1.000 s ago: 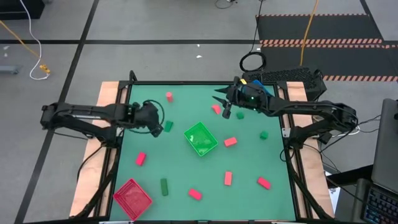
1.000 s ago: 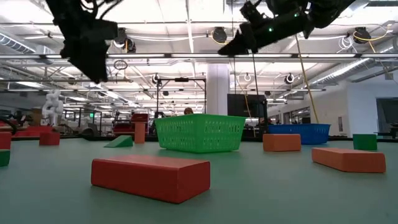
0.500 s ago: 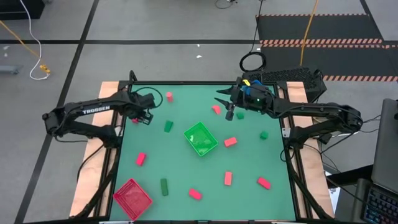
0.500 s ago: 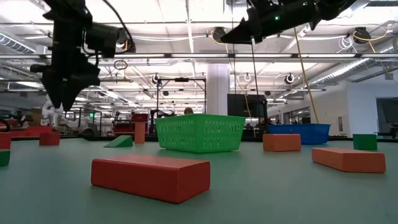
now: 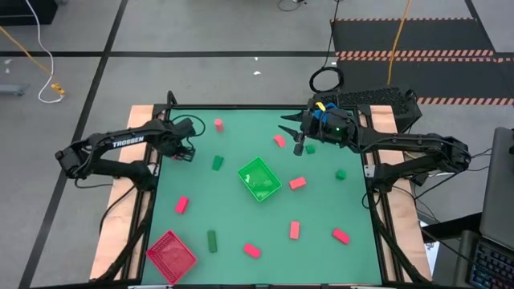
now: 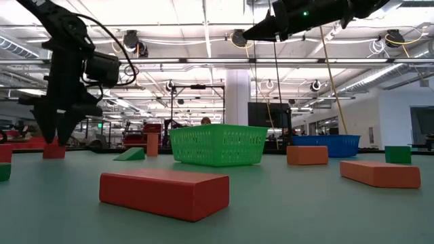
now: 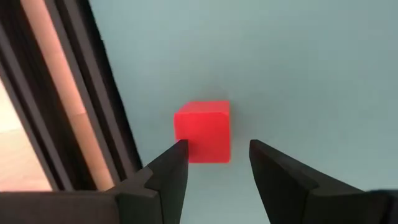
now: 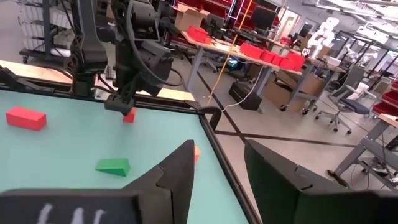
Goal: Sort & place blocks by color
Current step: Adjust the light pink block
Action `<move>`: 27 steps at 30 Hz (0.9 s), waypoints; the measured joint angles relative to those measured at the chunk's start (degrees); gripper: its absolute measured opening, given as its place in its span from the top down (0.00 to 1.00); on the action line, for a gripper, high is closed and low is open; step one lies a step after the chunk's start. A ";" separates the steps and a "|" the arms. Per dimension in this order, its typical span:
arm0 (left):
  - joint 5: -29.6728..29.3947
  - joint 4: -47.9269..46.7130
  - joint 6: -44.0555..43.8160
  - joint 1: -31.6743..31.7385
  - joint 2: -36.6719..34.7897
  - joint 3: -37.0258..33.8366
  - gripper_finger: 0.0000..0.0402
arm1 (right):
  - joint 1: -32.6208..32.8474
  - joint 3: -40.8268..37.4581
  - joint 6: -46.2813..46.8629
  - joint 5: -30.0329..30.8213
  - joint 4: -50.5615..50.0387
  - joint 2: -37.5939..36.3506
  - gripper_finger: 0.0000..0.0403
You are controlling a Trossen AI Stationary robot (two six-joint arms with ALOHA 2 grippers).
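Here, at the table's (image 5: 353, 249) left edge, the left gripper (image 7: 214, 163) hangs part-open, empty, a red block (image 7: 203, 131) just beyond its fingertips.

Left arm reaches along the table's left edge toward the far side, left gripper (image 7: 214, 163) pointing down close to the surface, fingers parted. Right arm extends from the right, right gripper (image 8: 214, 168) raised high, fingers apart, holding nothing.

"TROSSEN", faintly legible, on left arm (image 5: 128, 142)
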 joint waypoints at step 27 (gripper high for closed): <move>-2.88 7.74 -5.65 3.54 0.04 -5.61 0.44 | 0.00 -0.02 0.12 -0.01 -0.05 0.00 0.67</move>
